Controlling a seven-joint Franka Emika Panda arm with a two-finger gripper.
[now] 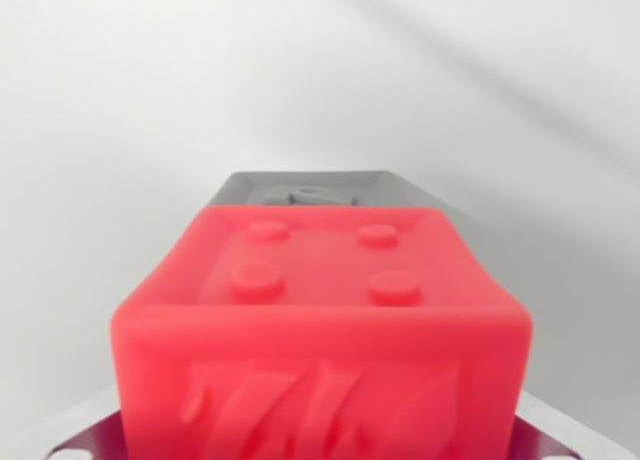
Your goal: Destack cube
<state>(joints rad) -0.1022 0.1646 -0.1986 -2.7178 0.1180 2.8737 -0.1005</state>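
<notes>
A red cube (320, 330) was seen filling the lower middle of the wrist view, very close beneath the camera and out of focus. Four round studs were carried on its top face, set in a square, and a raised, slanted emblem was moulded into the face turned toward the lens. Its edges were rounded, and the near face was cut off by the bottom of the picture.

Directly beyond the red cube, a grey block (315, 188) was partly shown, only its upper part being visible above the far edge of the red one. A raised shape could be made out on the grey top, too blurred to be read. Whether the two blocks were touching, or the red one was raised clear of the grey one, could not be told from this view.

At the bottom corners, on the wrist view's left and right, thin grey metal pieces (85, 435) were seen flanking the red cube; these may have been parts of the claw, but no fingertips were clearly shown. The claw was clamped on the cube.

Everything rested against a plain pale surface (150, 100), crossed by soft diagonal shadows toward the wrist view's right.
</notes>
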